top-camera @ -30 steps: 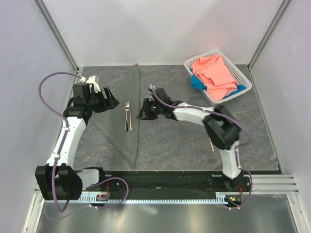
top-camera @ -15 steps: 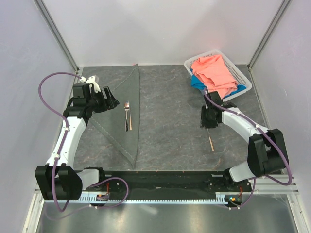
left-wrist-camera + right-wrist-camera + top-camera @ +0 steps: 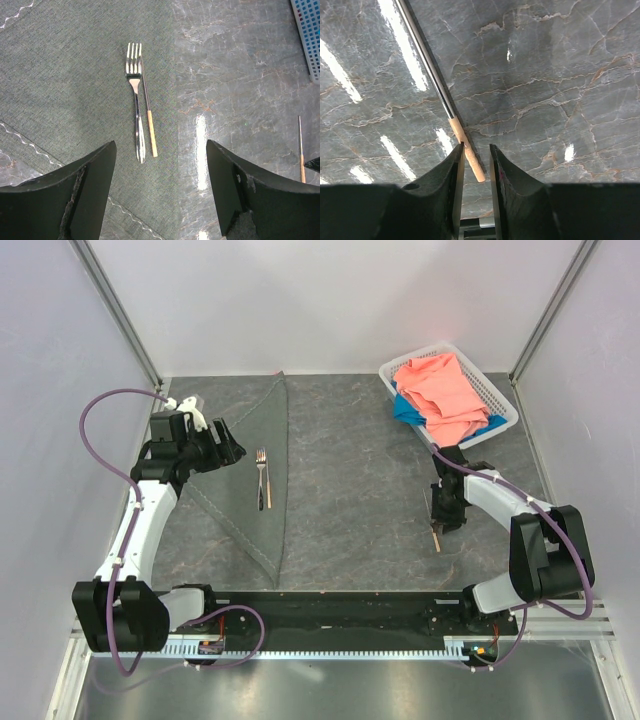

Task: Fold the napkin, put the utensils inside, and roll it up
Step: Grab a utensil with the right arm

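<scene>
- Grey table: fork, one chopstick on napkin; left gripper open.
- Right gripper, narrowly open, straddles second chopstick, seemingly unclamped; next, pinch and carry.

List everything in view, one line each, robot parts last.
table: 1, grey marbled, under everything
napkin: 1, dark grey, folded into a triangle, left half of the table
fork: 1, silver, on the napkin
chopsticks: 2, silver metal with light wood ends; one on the napkin beside the fork, one on bare table at right
basket: 1, white, far right corner
pink cloth: 1, salmon, on top in the basket
blue cloth: 1, blue, in the basket under the pink one
left tool: 1, black, wide open, above the napkin
right tool: 1, black, narrowly open, fingers either side of the right chopstick's wooden end
</scene>
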`<state>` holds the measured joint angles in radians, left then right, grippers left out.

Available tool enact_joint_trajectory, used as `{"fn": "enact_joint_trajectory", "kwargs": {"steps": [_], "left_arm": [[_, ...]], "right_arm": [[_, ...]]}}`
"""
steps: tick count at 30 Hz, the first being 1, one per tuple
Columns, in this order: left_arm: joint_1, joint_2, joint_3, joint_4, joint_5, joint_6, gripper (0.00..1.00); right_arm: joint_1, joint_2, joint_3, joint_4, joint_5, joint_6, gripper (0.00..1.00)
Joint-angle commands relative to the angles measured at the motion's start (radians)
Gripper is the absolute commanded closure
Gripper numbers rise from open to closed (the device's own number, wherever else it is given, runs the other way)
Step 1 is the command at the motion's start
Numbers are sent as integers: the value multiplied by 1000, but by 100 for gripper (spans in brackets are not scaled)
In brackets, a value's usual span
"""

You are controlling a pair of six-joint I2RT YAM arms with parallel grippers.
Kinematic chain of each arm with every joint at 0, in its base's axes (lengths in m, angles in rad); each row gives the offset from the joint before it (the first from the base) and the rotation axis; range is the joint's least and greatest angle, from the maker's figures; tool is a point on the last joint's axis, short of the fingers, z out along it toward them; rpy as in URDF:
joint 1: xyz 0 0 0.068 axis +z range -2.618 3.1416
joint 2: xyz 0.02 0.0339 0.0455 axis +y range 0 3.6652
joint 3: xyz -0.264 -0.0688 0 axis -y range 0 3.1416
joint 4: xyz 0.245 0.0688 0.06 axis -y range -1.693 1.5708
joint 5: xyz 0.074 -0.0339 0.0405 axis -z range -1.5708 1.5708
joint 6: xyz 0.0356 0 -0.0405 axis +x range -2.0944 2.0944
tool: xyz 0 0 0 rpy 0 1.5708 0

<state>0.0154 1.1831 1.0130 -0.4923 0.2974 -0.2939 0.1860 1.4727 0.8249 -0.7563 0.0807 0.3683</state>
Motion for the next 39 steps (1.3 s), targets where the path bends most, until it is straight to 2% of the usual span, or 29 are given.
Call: {"fn": "enact_joint_trajectory", "kwargs": {"steps": [1,16,23,26,27,30,36,39], "left_arm": [[-3,3,12,15,20,4,20],[-3,1,10,17,28,2,20],[-5,-3,10,17,29,1,20],[-3,-7,10,15,28,1,20],[-3,-7,12,15,31,1,20],[-5,-8,12,15,31,1,20],[-3,-11,10,18,34,-1,20],[-3,-14,9,20,37,-1,20]], "right_arm": [[-2,-21,-7,9,-25,-14,67],[-2,15,-24,51,-76,-12,72],[16,41,-29,60,-73,-14,71],[24,43,-30,60,-67,-6,77],[26,41,-30,63,-71,-3,86],[52,37,-35,92,-113,18,100],[196,60,-14,225,-203,141,100],[295,104,54,328,-238,228,100]]}}
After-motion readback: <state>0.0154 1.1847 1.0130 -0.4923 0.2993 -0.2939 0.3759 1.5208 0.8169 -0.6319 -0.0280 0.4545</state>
